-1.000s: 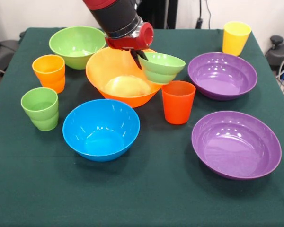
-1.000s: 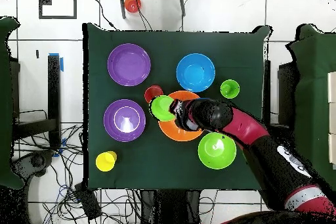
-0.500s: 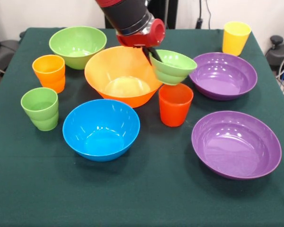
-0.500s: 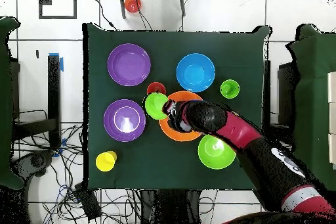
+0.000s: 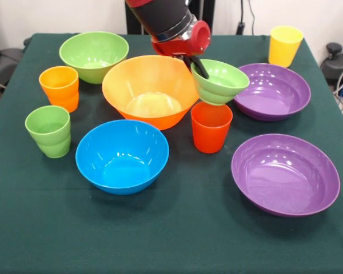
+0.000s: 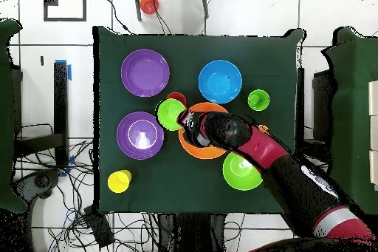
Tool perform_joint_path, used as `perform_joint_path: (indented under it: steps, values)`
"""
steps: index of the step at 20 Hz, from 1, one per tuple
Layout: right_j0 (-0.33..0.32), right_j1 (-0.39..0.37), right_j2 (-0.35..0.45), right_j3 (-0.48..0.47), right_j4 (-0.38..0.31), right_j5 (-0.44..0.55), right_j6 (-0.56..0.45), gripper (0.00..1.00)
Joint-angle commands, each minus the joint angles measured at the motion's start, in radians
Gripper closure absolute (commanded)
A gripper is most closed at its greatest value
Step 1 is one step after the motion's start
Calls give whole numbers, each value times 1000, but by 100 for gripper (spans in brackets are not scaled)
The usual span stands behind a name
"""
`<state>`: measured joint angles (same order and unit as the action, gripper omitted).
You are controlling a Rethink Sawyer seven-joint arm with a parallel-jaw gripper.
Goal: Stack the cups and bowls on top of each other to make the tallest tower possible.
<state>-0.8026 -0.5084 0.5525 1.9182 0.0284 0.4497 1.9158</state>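
The small green bowl (image 5: pixel 220 81) is held clear of the table by its rim, clamped in the gripper (image 5: pixel 198 67), and hangs just above the red cup (image 5: pixel 211 126). Beside it stands the big orange bowl (image 5: pixel 150 90), with the far purple bowl (image 5: pixel 268 91) on the other side.

The arm (image 5: pixel 163 17) is showing a glossy black cylindrical sleeve, ringed at its lower edge by a thin silver band. Below that a rounded red wrist housing (image 5: pixel 186 41) is catching the light. From overhead, the arm (image 6: pixel 295 190) is running black, then red, speckled white near the base.
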Motion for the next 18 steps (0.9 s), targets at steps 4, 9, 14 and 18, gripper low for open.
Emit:
perform_joint_path:
  steps: [4,9,14,18]
  values:
    - [50,-8,28,-43,31,38,85,100]
    - [78,-19,2,-100,21,135,60,100]
    - [64,-26,15,-86,22,135,55,100]
    - [61,-35,17,-91,21,175,42,100]
